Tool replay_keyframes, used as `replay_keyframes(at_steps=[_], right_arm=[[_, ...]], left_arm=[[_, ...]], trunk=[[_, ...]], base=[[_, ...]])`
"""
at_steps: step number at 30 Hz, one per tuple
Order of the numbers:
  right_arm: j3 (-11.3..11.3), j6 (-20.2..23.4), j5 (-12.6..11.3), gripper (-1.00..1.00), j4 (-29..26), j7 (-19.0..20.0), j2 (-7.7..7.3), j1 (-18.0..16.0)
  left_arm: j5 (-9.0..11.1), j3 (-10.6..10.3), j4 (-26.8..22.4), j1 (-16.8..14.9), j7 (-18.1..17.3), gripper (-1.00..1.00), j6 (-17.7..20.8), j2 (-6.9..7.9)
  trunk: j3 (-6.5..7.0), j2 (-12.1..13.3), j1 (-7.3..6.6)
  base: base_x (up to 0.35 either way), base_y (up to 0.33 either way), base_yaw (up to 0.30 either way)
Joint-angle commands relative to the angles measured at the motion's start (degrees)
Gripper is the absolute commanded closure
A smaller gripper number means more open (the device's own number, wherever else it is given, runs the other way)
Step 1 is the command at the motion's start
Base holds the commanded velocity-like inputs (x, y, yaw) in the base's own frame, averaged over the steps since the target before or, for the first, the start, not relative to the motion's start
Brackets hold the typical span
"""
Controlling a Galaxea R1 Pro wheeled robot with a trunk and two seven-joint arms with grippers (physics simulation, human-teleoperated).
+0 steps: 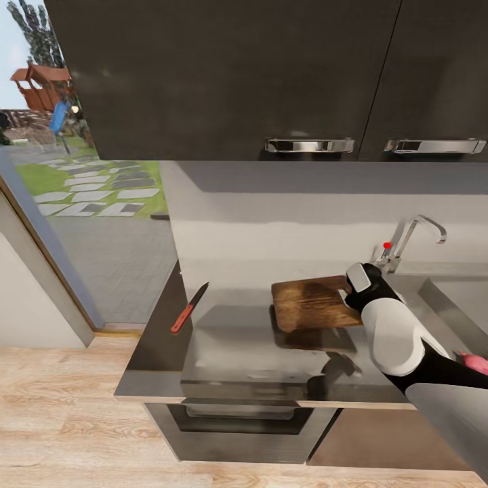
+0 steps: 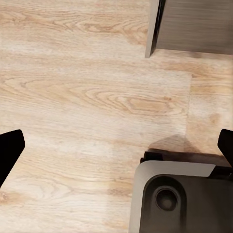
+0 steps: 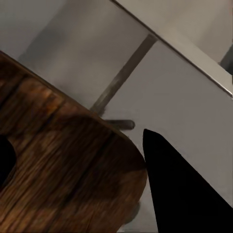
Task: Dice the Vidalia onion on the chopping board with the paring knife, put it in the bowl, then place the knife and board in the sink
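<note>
Held at its right end by the right hand (image 1: 352, 293), the chopping board (image 1: 315, 303) is raised above the counter (image 1: 224, 352), fingers (image 3: 179, 184) closed on its edge. Left hand (image 2: 116, 145) is spread wide over wood floor (image 2: 87, 97). Far left, the paring knife (image 1: 189, 308) lies. No writing is seen.

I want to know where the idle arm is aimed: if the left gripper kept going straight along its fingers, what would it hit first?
Most likely the pale wood floor. The left gripper, open with its fingers wide apart, looks down at floorboards, with the robot's own base beside that line. Depth is unclear, but nothing else seems to intervene.
</note>
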Motion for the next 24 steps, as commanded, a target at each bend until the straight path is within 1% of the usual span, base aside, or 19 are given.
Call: replay_keyframes(at_steps=[1, 8, 14, 19, 24], right_arm=[[-0.05, 0.05, -0.36, 1.0, 0.25, -0.31, 0.02, -0.05], [-0.13, 0.0, -0.25, 1.0, 1.89, 0.03, -0.04, -0.05], [-0.35, -0.27, -0.18, 1.0, 4.14, 0.39, -0.58, 0.02], [-0.44, -0.47, -0.18, 1.0, 4.61, 1.38, -0.74, 0.21], [-0.57, -0.53, -0.2, 1.0, 4.63, 1.5, -0.92, 0.37]], left_arm=[[0.09, 0.09, -0.04, 0.0, -0.06, -1.0, -0.09, -0.01], [0.08, 0.07, 0.0, 0.0, -0.06, -1.0, -0.09, -0.01], [0.08, 0.09, -0.04, 0.0, -0.06, -1.0, -0.09, -0.01], [0.08, 0.09, -0.03, 0.0, -0.06, -1.0, -0.09, -0.01], [0.07, 0.1, -0.05, 0.0, -0.06, -1.0, -0.09, -0.01]], trunk=[[-0.1, -0.11, 0.03], [-0.1, -0.11, 0.03], [-0.1, -0.11, 0.03], [-0.1, -0.11, 0.03], [-0.1, -0.11, 0.03]], base=[[0.0, 0.0, 0.0], [0.0, 0.0, 0.0], [0.0, 0.0, 0.0], [0.0, 0.0, 0.0], [0.0, 0.0, 0.0]])
